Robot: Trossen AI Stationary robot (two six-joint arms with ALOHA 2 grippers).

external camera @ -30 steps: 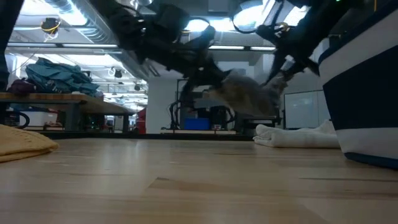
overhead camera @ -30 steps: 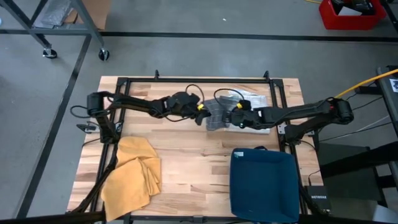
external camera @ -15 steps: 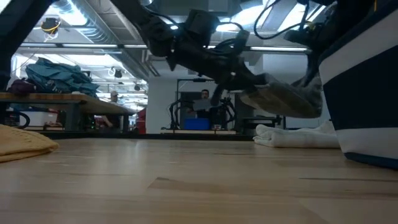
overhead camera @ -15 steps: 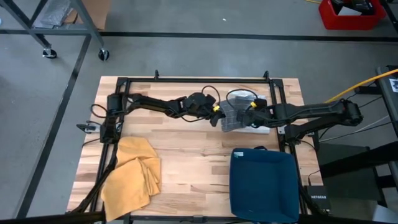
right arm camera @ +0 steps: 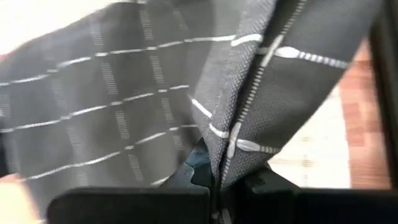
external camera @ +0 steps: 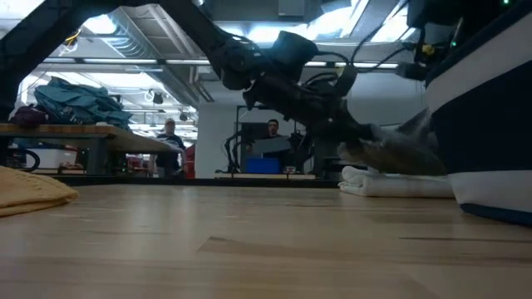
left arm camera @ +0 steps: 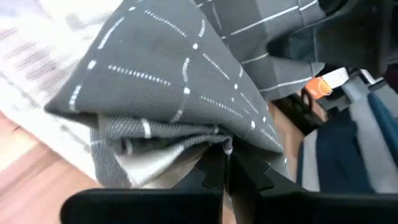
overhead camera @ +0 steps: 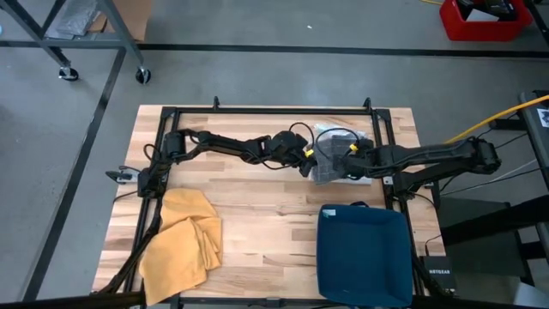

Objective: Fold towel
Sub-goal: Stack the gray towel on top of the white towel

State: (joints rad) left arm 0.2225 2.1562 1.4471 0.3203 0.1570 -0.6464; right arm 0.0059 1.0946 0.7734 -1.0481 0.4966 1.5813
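A grey towel with thin white checks (overhead camera: 329, 163) hangs folded between my two grippers at the table's far right. It is just above a stack of white folded towels (external camera: 391, 181). My left gripper (overhead camera: 309, 160) reaches in from the table's left and is shut on the towel's left end. My right gripper (overhead camera: 346, 154) is shut on its right end. In the low view the grey towel (external camera: 397, 148) sags close over the white stack; whether it touches the stack I cannot tell. My left gripper pinches a bunched edge of several layers (left arm camera: 214, 142) between its two fingers, coming from the table's left and slanting a little downward. The cloth spreads out beyond the fingertips, slack. My right gripper pinches a fold of the towel (right arm camera: 235, 144) between its two fingers, slanting steeply down from the table's right. The cloth drapes away from the fingers on both sides.
A crumpled yellow towel (overhead camera: 184, 240) lies at the near left. A dark blue bin (overhead camera: 364, 254) stands at the near right, close below the white stack (overhead camera: 353, 142). Bare wood lies between them in the table's middle (overhead camera: 257, 215). People show in the room beyond.
Both grippers have carried the grey towel toward the table's right edge and lowered it, from over the table's middle to just above the white stack. The left arm has stretched out, the right arm has drawn back and tipped its gripper steeply downward. Both stay shut.
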